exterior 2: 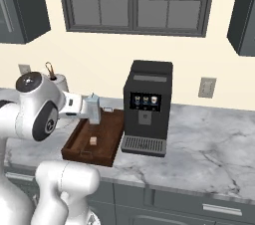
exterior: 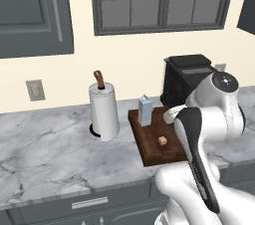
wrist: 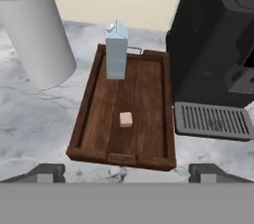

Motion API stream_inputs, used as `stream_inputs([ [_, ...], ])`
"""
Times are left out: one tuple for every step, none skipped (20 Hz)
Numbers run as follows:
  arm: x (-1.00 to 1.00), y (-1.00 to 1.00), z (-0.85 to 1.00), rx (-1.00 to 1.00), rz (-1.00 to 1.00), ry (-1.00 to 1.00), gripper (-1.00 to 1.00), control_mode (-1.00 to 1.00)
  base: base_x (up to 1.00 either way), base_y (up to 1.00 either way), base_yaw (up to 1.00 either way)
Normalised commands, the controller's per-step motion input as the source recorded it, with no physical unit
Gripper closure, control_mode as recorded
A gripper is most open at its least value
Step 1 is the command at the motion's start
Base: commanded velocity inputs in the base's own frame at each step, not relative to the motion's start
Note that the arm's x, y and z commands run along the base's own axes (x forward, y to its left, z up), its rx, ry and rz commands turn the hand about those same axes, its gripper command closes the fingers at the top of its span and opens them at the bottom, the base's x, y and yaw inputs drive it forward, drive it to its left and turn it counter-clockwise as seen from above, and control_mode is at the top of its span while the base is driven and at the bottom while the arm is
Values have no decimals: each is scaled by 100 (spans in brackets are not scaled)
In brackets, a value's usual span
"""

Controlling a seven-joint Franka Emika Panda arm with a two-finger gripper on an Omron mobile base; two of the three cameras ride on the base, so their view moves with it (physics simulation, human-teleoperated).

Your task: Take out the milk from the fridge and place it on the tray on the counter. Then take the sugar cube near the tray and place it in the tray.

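I see the milk carton (wrist: 116, 52) upright at the far end of the wooden tray (wrist: 91, 100) on the bench (wrist: 34, 119), sugar cube (wrist: 126, 119) mid-tray. My claw (wrist: 126, 171) gapes empty above. I judge both placements done.

No legible text, label or brand on any object, only unreadable screen icons.

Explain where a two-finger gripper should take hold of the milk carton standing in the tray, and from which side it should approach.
Grip the milk across its flat side walls, about mid-height, below the gabled top, which slopes and would probably let the fingers slip. Come from the tray's open near end, over the sugar cube: the carton stands upright at the far end, with the paper towel roll on one side and the coffee machine on the other.
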Motion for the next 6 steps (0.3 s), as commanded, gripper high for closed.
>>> stream_inputs([
  [-60,0,100,10,-11,-14,-100,-100,0,0,0],
  [-44,0,100,13,-11,0,-100,-100,0,0,0],
  [-50,0,100,13,-11,0,-100,-100,0,0,0],
  [-51,-2,100,14,-10,0,-100,-100,0,0,0],
  [-68,-13,100,11,-13,0,-100,-100,0,0,0],
  [-80,-11,97,11,-14,0,-100,-100,0,0,0],
])
